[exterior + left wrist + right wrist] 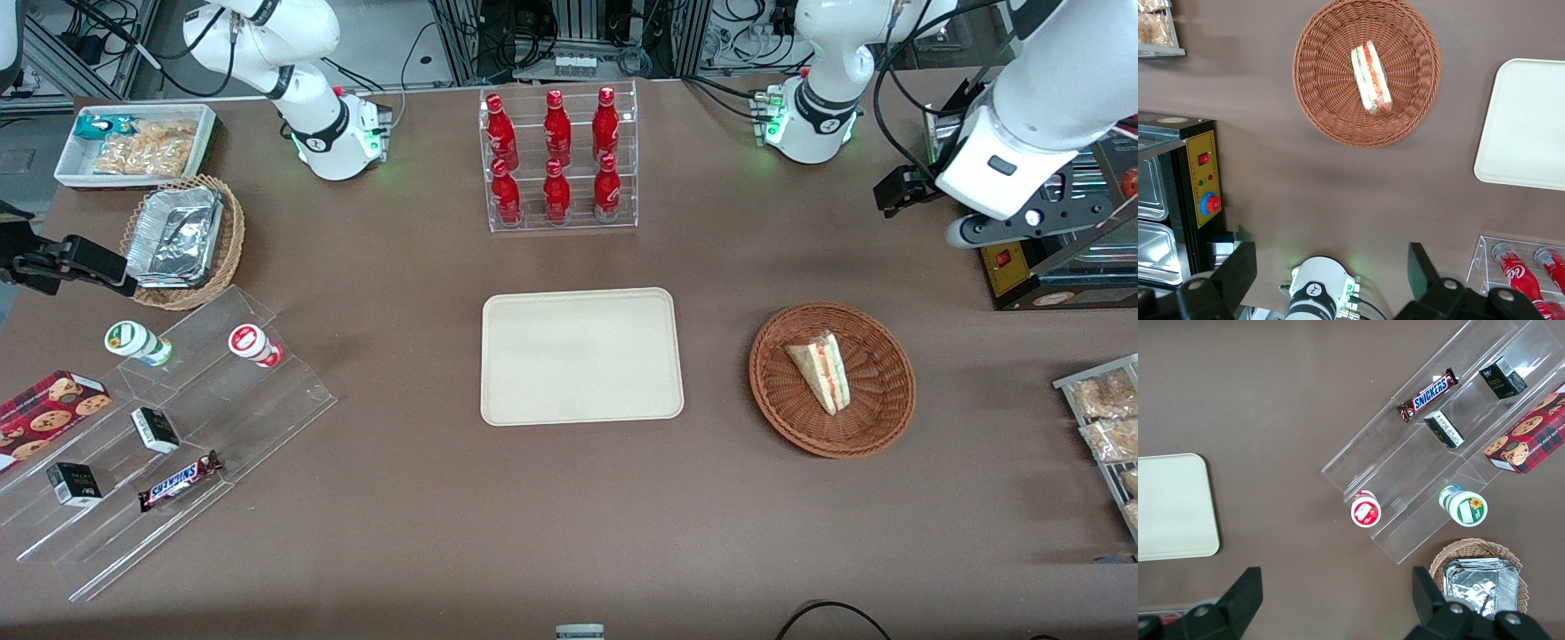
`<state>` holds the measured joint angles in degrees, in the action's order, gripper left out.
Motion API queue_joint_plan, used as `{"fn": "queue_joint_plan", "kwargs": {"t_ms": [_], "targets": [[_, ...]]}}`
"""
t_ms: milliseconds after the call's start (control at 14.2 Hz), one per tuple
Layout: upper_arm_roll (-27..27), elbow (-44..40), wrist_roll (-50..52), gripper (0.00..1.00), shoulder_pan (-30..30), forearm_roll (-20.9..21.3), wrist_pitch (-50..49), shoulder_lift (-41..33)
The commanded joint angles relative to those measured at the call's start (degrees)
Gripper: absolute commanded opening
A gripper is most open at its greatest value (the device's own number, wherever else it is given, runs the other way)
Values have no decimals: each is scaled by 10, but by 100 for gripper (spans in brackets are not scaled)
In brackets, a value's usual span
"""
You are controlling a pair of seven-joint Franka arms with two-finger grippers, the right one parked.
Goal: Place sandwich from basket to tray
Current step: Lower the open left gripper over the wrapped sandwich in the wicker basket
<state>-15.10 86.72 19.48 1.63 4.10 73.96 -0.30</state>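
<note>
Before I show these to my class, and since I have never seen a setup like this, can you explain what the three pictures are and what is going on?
These are two white robot arms at a brown table. One picture looks down from the front; the other two come from cameras on each arm's wrist. The working arm's hand hangs open above the table near its own base, holding nothing. The sandwich lies in the reddish-brown basket. Beside it, toward the parked arm's end, is the bare cream tray, where the sandwich should go. Farther from the front camera stands a clear rack of red bottles. Toward the parked arm's end, clear steps hold snacks.
</note>
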Motion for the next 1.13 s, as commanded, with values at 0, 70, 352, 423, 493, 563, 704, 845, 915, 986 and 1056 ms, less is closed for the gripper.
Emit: {"fn": "queue_joint_plan", "kwargs": {"t_ms": [0,70,352,423,493,563,704,845,915,986,1056], "targets": [[9,-9,-2,100,-8,-7,3,3],[9,-8,-3,100,-5,-8,5,6],[8,-4,-1,100,-5,2,1,38],[7,-4,-2,100,-6,-1,3,55],[7,-7,-1,100,-4,-7,7,72],[7,-7,1,100,-3,-7,17,86],[7,13,1,100,-5,-8,53,92],[6,51,2,100,-16,-8,101,88],[6,71,3,100,-26,-8,128,89],[6,101,4,100,-41,-9,168,90],[6,129,9,100,-51,-11,210,91]]}}
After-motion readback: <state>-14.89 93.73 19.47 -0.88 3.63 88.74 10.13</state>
